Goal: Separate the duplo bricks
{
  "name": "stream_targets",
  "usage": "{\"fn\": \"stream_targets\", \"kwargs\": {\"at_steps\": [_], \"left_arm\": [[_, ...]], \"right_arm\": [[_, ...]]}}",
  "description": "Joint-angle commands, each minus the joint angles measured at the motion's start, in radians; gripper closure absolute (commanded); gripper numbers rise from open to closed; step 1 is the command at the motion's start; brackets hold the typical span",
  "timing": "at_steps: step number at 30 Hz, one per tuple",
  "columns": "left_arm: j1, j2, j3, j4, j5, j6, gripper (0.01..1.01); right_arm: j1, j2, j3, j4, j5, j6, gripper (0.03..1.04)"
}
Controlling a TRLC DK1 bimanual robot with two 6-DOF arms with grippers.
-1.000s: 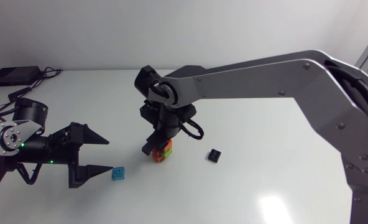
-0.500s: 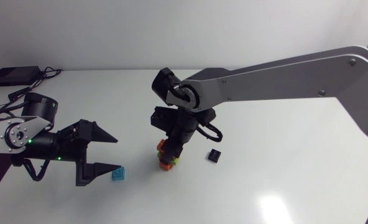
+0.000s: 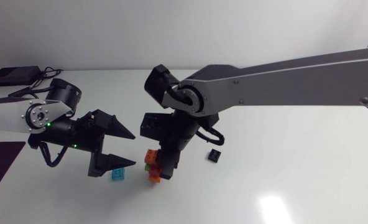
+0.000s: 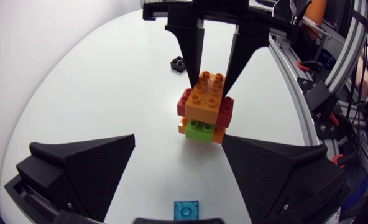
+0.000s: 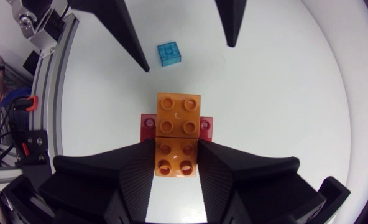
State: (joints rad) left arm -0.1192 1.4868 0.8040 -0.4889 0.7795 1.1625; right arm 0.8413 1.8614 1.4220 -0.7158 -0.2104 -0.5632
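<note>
Right gripper [image 3: 161, 169], clamped on the stack [image 3: 151, 165], is bringing it down to lower centre of the head view. Left gripper [image 3: 133, 148], wide open, is closing in from the left. Probably setting up a two-arm pull-apart. Blue brick [image 3: 117, 175] is sitting loose on the tabletop [image 3: 283, 174].

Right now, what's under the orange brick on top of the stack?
Under the orange brick sits a red brick, then a green brick beside a second orange brick. The studs between them are covered.
</note>
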Motion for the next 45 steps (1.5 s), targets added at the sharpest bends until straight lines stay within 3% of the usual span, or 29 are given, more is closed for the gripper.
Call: {"fn": "stream_targets", "kwargs": {"at_steps": [1, 12, 22, 45], "left_arm": [[-0.01, 0.023, 0.043, -0.04, 0.024, 0.042, 0.054], [-0.039, 0.03, 0.061, -0.206, 0.043, 0.18, 0.059], [-0.059, 0.033, 0.077, -0.226, 0.075, 0.18, 0.07], [-0.109, 0.006, 0.205, -0.396, 0.168, 0.178, 0.12]], "right_arm": [[0.016, -0.008, -0.037, -0.02, -0.004, -0.041, 0.79], [0.018, -0.007, -0.023, -0.017, -0.004, -0.058, 0.79], [0.044, -0.042, -0.034, -0.008, -0.037, -0.049, 0.79], [0.038, -0.18, -0.104, 0.038, -0.081, -0.006, 0.79]]}}
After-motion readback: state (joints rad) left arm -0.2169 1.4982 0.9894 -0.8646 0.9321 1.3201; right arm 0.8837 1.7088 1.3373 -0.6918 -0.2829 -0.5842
